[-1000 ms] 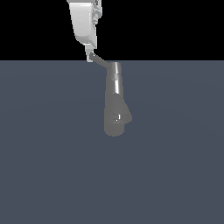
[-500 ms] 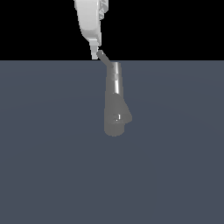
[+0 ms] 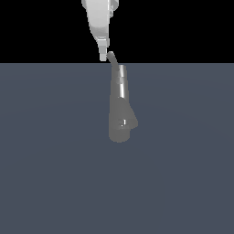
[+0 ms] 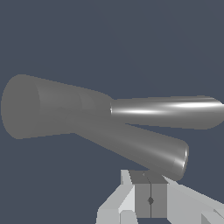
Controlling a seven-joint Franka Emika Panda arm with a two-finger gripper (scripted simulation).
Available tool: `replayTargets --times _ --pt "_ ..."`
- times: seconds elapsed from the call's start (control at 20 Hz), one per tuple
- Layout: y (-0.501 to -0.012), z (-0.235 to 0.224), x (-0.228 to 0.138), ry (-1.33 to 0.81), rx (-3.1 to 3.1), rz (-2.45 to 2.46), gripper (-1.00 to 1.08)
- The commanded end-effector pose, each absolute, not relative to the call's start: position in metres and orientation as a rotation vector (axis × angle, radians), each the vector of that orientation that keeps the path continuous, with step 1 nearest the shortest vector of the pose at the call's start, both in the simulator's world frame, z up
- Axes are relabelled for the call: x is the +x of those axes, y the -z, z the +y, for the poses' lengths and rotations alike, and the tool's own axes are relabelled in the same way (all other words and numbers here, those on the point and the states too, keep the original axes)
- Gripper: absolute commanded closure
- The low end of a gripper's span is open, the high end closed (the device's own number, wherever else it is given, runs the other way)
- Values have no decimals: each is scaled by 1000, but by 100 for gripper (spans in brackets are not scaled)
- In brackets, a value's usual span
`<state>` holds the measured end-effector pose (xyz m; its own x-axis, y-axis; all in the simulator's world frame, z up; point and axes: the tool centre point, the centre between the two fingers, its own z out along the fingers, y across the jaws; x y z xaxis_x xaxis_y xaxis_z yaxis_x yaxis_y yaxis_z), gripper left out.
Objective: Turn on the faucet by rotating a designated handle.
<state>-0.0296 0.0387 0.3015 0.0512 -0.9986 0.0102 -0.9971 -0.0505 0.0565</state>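
The grey faucet (image 3: 120, 114) stands on the dark floor, with a shiny upper cylinder (image 3: 122, 82). The handle (image 3: 111, 58) is a slim dull rod slanting up from its top toward the exterior view's left. My white gripper (image 3: 104, 55) comes down from above, and its fingertips press against the handle's free end on that left side. In the wrist view the handle (image 4: 144, 146) runs from the faucet body (image 4: 39, 111) to just in front of my gripper (image 4: 150, 194). The two fingers are shut together with nothing between them.
Flat dark blue-grey floor (image 3: 55, 173) surrounds the faucet on all sides. The shiny cylinder (image 4: 170, 111) lies beside the handle in the wrist view. No other objects are in view.
My gripper has moved toward the exterior view's right, staying against the handle. The handle's tip has swung the same way and now stands steeper, closer to the faucet's axis.
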Motion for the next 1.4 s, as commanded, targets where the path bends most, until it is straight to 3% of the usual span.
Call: replayTargets --times 0.0,0.55,0.65,1.35 --pt "-301 19 -30 50 2230 -2140 108" --pt "-301 -53 -30 52 2223 -2145 108" --pt "-303 -26 -28 53 2267 -2108 108" --pt "-294 -52 -11 53 2255 -2118 108"
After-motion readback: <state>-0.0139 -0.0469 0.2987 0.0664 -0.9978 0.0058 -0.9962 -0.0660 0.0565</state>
